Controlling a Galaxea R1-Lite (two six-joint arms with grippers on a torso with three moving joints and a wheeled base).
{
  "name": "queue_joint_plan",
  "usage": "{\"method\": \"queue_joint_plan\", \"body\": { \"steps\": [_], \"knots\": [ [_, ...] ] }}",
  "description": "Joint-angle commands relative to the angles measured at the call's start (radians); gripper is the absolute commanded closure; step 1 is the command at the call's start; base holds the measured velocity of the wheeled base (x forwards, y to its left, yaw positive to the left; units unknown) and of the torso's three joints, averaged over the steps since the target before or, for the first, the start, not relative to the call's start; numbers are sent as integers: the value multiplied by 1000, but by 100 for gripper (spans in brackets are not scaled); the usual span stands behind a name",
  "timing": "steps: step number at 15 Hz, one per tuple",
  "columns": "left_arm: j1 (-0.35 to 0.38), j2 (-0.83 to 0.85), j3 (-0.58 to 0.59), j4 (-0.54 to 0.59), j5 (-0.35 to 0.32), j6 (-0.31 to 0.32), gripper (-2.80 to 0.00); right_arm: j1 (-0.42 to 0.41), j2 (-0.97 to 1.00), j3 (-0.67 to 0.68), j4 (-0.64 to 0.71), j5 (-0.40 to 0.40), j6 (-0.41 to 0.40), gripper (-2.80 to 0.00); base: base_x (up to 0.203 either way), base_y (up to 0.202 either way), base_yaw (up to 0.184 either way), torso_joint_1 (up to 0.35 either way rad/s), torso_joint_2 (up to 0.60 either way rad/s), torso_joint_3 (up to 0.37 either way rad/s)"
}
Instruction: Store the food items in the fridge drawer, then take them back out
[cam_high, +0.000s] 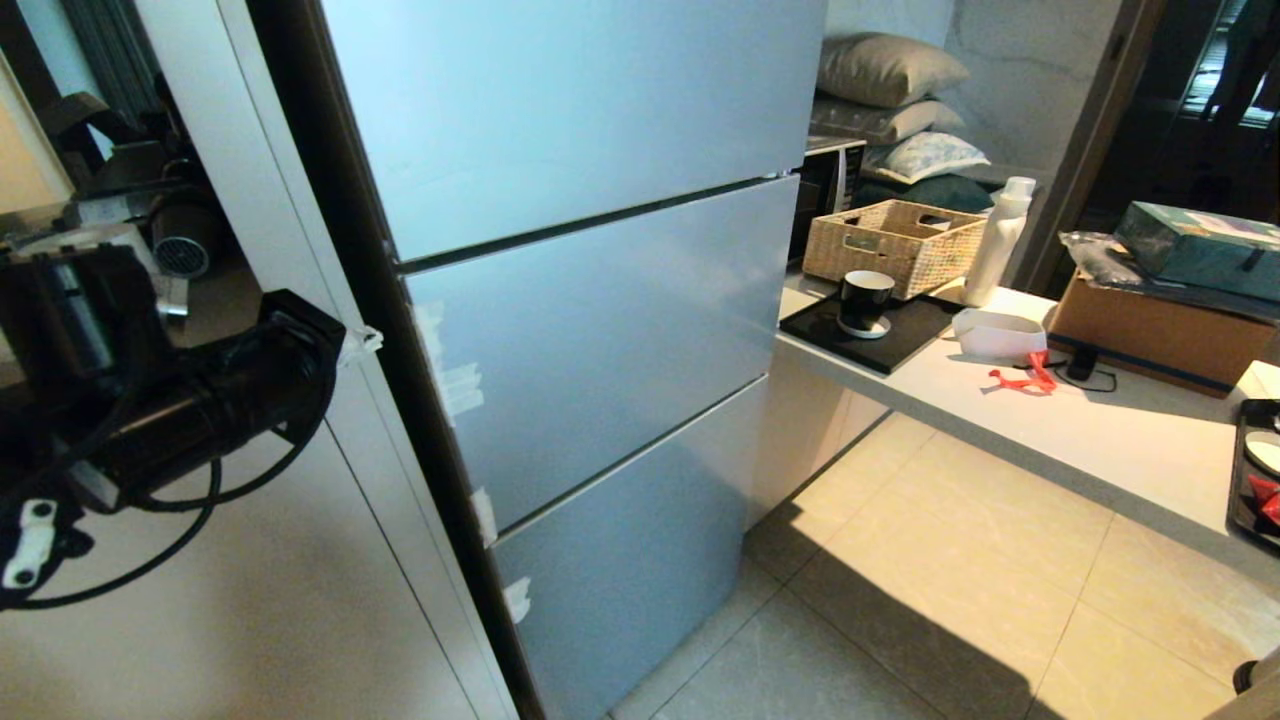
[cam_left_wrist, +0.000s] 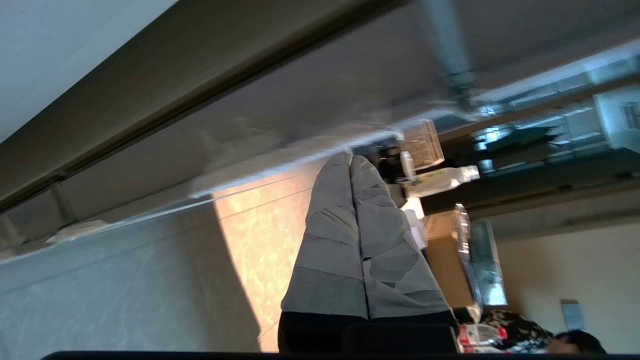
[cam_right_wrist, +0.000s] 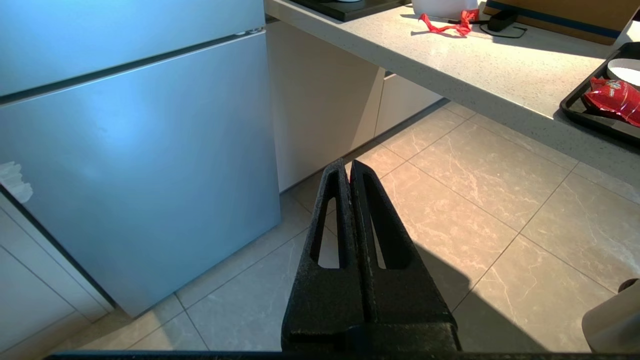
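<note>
Clearly the fridge is closed for now: its silver-blue front panels (cam_high: 590, 300) sit flush, so the fridge drawer is hidden behind them and no pepper-like food item shows anywhere. The step in hand looks like reaching the fridge front to open it. The left gripper (cam_left_wrist: 350, 162), raised at the left beside the white cabinet side (cam_high: 250, 560), has its jaws pressed together and holds nothing; to do this well it should line up squarely with the dark seam (cam_high: 600, 225) between two panels, part the jaws only when close, and pull straight out without twisting. The right gripper (cam_right_wrist: 348, 167) hangs low over the tiled floor (cam_right_wrist: 475, 190), jaws together and empty. Beside the fridge runs a pale tabletop (cam_high: 1050, 430) with a wicker basket (cam_high: 895, 245), a black mug (cam_high: 865, 300), a white bottle (cam_high: 1000, 240), a red ribbon strip (cam_high: 1025, 378), a cardboard box (cam_high: 1160, 330) and a dark tray (cam_right_wrist: 600, 117) holding a red packet (cam_right_wrist: 612, 97). Pillows (cam_high: 885, 70) are stacked behind.
</note>
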Motion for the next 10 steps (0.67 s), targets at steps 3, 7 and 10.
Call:
{"method": "queue_joint_plan", "body": {
  "steps": [3, 7, 10],
  "knots": [
    [4, 94, -21, -57, 11, -10, 0, 0, 1, 0, 0, 2, 0, 0, 0, 0, 0, 0, 0, 0],
    [6, 171, -25, -183, 41, -6, 0, 0, 1, 0, 0, 1, 0, 0, 0, 0, 0, 0, 0, 0],
    [8, 197, -50, -194, 47, -8, 0, 0, 1, 0, 0, 1, 0, 0, 0, 0, 0, 0, 0, 0]
  ]
}}
